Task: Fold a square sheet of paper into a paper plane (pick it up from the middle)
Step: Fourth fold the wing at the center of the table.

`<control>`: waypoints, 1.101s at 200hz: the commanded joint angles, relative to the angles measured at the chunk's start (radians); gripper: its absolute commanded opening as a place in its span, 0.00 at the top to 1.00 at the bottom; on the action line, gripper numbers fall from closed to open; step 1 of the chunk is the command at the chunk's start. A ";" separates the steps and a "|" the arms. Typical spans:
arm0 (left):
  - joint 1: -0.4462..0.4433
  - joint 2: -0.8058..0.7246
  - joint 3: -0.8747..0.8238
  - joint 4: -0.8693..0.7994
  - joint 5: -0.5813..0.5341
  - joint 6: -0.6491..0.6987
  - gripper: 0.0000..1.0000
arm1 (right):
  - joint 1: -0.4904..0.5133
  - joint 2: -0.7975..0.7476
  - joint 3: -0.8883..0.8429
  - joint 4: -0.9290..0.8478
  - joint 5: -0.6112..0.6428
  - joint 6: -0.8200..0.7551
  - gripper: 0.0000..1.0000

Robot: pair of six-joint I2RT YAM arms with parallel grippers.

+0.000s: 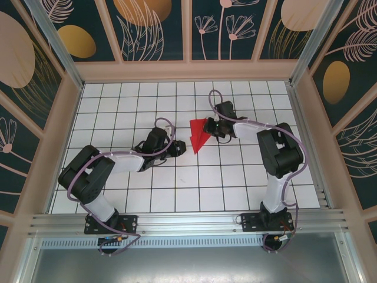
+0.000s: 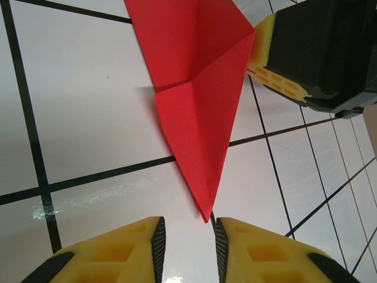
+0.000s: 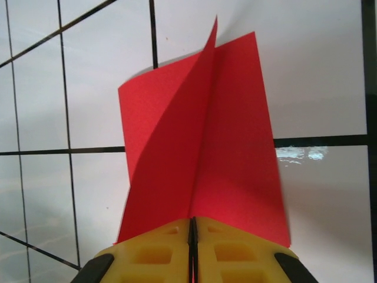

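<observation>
The red paper is folded into a pointed dart with a centre crease, the paper plane (image 1: pixel 198 134), lying just beyond the middle of the white grid table. My right gripper (image 3: pixel 192 223) is shut on the centre fold at its wide tail, and the two wings (image 3: pixel 206 147) spread upward from there. In the left wrist view the plane (image 2: pixel 200 118) narrows to a tip just ahead of my left gripper (image 2: pixel 189 227). That gripper is open by a narrow gap with nothing between its pads, and the tip stops short of them. From above, the left gripper (image 1: pixel 177 147) sits at the nose and the right gripper (image 1: pixel 213 127) at the tail.
The white table with black grid lines (image 1: pixel 177 194) is enclosed by dark plant-patterned walls in light wooden frames (image 1: pixel 188 71). The right gripper's yellow finger and black body (image 2: pixel 318 47) stand close beside the plane's wide end in the left wrist view.
</observation>
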 commanded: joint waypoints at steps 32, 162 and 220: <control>0.003 -0.021 -0.015 0.044 -0.016 0.011 0.59 | 0.013 0.058 0.004 -0.019 0.045 0.021 0.87; -0.035 -0.060 -0.069 0.059 -0.092 0.093 0.45 | 0.222 -0.035 -0.186 -0.044 0.080 0.393 0.88; -0.077 -0.042 -0.035 -0.029 -0.159 0.171 0.53 | 0.253 -0.121 -0.252 0.000 0.087 0.486 0.88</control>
